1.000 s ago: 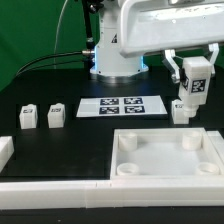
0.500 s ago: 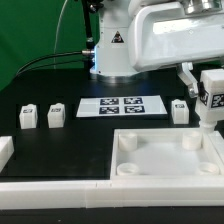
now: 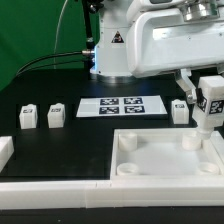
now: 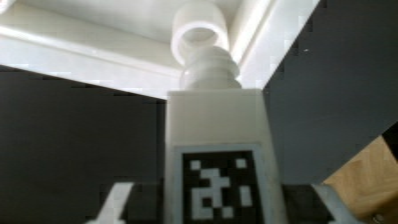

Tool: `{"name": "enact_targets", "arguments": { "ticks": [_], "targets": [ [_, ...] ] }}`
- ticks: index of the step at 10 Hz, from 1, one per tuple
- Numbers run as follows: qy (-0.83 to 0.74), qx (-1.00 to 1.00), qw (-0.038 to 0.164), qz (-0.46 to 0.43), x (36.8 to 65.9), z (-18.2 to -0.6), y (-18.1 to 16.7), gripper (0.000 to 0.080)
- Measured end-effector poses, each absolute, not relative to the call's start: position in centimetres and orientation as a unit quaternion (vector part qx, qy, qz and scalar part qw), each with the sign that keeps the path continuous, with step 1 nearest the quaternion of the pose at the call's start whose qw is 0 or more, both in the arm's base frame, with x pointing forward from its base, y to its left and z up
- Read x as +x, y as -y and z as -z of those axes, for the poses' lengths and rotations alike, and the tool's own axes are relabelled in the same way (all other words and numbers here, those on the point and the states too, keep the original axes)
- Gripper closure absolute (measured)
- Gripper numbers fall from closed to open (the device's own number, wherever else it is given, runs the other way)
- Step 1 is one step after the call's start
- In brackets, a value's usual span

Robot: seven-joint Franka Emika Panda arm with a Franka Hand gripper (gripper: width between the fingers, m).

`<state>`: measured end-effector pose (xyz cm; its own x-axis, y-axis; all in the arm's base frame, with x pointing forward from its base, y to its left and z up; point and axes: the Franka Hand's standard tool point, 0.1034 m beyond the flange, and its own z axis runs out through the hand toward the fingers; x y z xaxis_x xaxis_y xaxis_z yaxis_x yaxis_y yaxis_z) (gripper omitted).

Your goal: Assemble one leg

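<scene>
My gripper point(image 3: 209, 92) is shut on a leg point(image 3: 208, 104), a white peg with a black-and-white marker, and holds it upright just above the near right corner of the white tray point(image 3: 165, 168). In the wrist view the leg point(image 4: 217, 140) fills the middle between my fingers point(image 4: 118, 203). Its narrow tip points at the tray's round corner socket point(image 4: 201, 40). I cannot tell if the tip touches the socket. Three more legs stand on the table: two point(image 3: 28, 117) point(image 3: 56, 114) at the exterior view's left and one point(image 3: 180, 111) beside the held leg.
The marker board point(image 3: 122, 106) lies flat behind the tray. A long white bar point(image 3: 60, 196) runs along the front and a white block point(image 3: 5, 150) stands at the exterior view's left edge. The arm's base point(image 3: 113, 62) is at the back.
My gripper has carried the leg toward the exterior view's right and down, from above the standing leg to over the tray's near right corner.
</scene>
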<state>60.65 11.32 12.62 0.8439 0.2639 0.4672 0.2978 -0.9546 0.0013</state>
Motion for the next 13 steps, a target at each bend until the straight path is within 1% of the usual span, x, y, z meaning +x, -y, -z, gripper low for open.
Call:
{"name": "enact_targets", "arguments": {
  "ticks": [1,3,5,7,10,13],
  "targets": [
    [0.145,-0.960,0.035,0.237,60.6,-12.5,-11.2,0.0509],
    [0.128,-0.967,0.040,0.219,60.8,-11.7,-10.5,0.0509],
    [0.128,-0.967,0.043,0.217,61.2,-10.8,-10.9,0.0509],
    [0.128,-0.961,0.041,0.242,61.7,-10.5,-11.2,0.0509],
    [0.130,-0.962,0.043,0.237,61.8,-9.8,-11.5,0.0509],
    [0.131,-0.958,0.039,0.251,62.2,-9.1,-11.3,0.0509]
  ]
}}
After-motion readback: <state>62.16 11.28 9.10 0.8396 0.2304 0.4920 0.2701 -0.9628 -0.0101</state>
